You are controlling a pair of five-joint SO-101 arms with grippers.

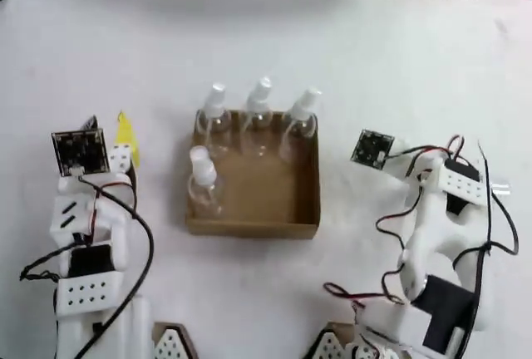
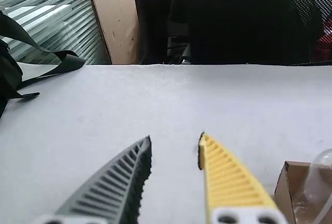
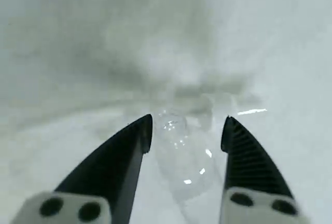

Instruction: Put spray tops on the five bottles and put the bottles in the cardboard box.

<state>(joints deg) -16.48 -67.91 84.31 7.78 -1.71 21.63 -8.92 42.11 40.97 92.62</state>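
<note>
Two hands gape: left hand empty, right hand astride a clear bottle

Bright even light from above washes out the white table, shadows stay soft, and small glints sit on the clear bottle.

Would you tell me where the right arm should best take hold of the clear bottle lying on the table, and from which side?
Across the middle of its round body, from above. The clear bottle lies on its side on the table, lengthwise between the fingers of the open right gripper, so closing there would likely pinch its two long sides squarely.
</note>
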